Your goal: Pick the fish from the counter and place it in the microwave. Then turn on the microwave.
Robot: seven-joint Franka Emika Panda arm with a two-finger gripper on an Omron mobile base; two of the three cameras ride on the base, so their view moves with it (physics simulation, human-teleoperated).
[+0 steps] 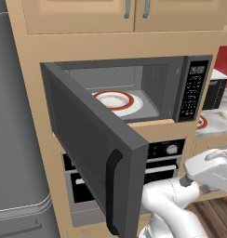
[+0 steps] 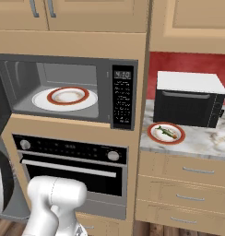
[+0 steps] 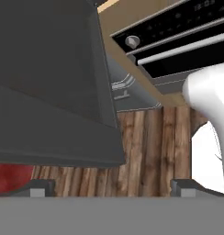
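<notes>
— What is standing around me right now?

— Light wooden cabinets (image 2: 73,14) are hanging overhead, and a black oven (image 2: 70,168) with round knobs and a silver bar is sitting in the same wooden column.

— And to the sides?

— A tall grey fridge (image 1: 15,139) is filling my left. A red wall (image 2: 188,62) is showing on my right, with a small black toaster oven (image 2: 188,103) standing in front of it.

— Below?

— Wooden drawers (image 2: 183,189) are lining the right side, and a brown plank floor (image 3: 150,147) is running underneath me.
</notes>
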